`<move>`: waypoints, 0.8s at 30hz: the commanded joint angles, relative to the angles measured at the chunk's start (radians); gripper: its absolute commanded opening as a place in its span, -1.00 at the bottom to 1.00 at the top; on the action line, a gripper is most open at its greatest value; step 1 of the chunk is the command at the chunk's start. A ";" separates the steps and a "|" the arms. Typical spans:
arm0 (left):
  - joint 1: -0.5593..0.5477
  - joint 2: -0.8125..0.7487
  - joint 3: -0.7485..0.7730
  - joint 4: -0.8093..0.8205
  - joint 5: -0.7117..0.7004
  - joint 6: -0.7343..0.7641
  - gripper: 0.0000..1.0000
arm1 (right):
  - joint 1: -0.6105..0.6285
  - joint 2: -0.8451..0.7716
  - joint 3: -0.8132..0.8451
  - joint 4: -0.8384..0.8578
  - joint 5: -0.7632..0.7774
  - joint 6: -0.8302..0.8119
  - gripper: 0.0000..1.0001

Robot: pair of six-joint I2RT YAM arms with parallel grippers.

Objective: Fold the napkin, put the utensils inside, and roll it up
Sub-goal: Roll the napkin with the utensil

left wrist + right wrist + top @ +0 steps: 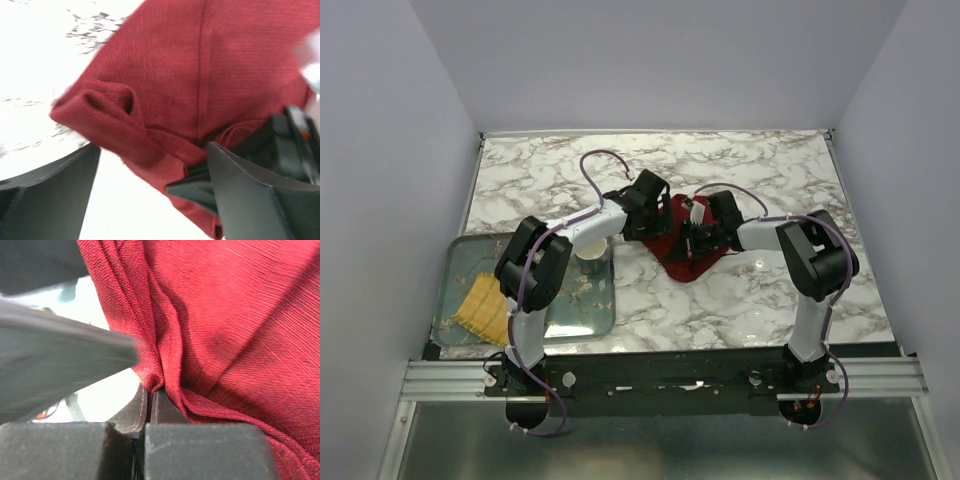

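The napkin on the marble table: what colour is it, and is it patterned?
Plain dark red napkin, no print; the left wrist view shows it best.

The left arm (570, 222) and right arm (765, 235) bend inward, wrists nearly meeting. The left gripper (152, 150) has its fingers spread wide; the right gripper (149, 392) has its fingers pinched together (on a napkin (225, 315) fold).

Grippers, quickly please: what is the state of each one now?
Left gripper: open, jaws wide, an edge of the napkin between them, not gripped.
Right gripper: shut, pinching a fold of the napkin.
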 commanded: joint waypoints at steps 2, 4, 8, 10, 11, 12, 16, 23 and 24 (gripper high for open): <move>-0.024 -0.142 -0.076 -0.001 -0.117 0.036 0.94 | -0.039 0.106 -0.003 -0.118 -0.194 0.061 -0.99; -0.035 -0.157 -0.105 0.013 -0.100 -0.005 0.85 | -0.046 0.117 0.003 -0.118 -0.204 0.070 -0.99; -0.039 -0.179 -0.194 0.073 -0.054 -0.063 0.72 | -0.055 0.137 0.014 -0.118 -0.221 0.084 -0.99; -0.045 -0.173 -0.200 0.074 -0.046 -0.073 0.71 | -0.060 0.143 0.017 -0.118 -0.217 0.084 -0.99; -0.048 -0.180 -0.214 0.083 -0.046 -0.076 0.66 | -0.059 0.144 0.017 -0.119 -0.211 0.085 -0.99; -0.053 -0.193 -0.228 0.097 -0.049 -0.074 0.42 | -0.060 0.144 0.018 -0.119 -0.206 0.087 -0.99; -0.072 -0.258 -0.306 0.239 -0.039 -0.057 0.05 | -0.060 0.150 0.034 -0.129 -0.200 0.082 -0.99; -0.070 -0.242 -0.304 0.290 0.029 -0.050 -0.72 | -0.060 0.153 0.072 -0.204 -0.172 0.035 -0.99; -0.070 -0.243 -0.309 0.301 0.029 -0.053 -0.78 | -0.062 0.153 0.080 -0.208 -0.169 0.033 -0.99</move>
